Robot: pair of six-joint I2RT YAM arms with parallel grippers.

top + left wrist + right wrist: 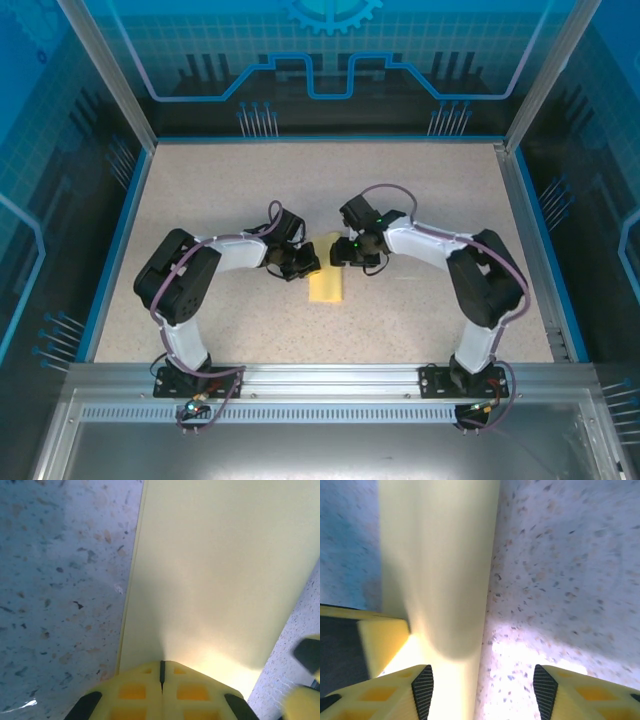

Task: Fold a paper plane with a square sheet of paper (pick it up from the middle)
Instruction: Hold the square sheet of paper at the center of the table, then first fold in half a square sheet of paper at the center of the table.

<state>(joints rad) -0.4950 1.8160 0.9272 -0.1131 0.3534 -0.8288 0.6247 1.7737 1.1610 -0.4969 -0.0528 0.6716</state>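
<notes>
Speckled beige desk (200, 200) inside a blue-panelled booth is carrying everything. Just past the arm bases at the near edge, the thin pale yellow square sheet of paper (326, 288) is lying mid-desk between both arms, folded flat into a narrow strip. On its left side the left tool (161, 666) is resting its tip on the paper, yellow fingers pressed together with nothing between them. It is likely pinning the strip so it isn't sliding or springing open. Opposite, the right tool (482, 680) is standing spread, straddling the strip's right long edge: one black pad (422, 685) is over paper, the other over bare desk. It is probably setting up to crease or lift that edge. The strip's long axis is running near-to-far, tilting slightly. Its near end is looking square and no pointed nose is showing, so it is not pointing either way yet.
</notes>
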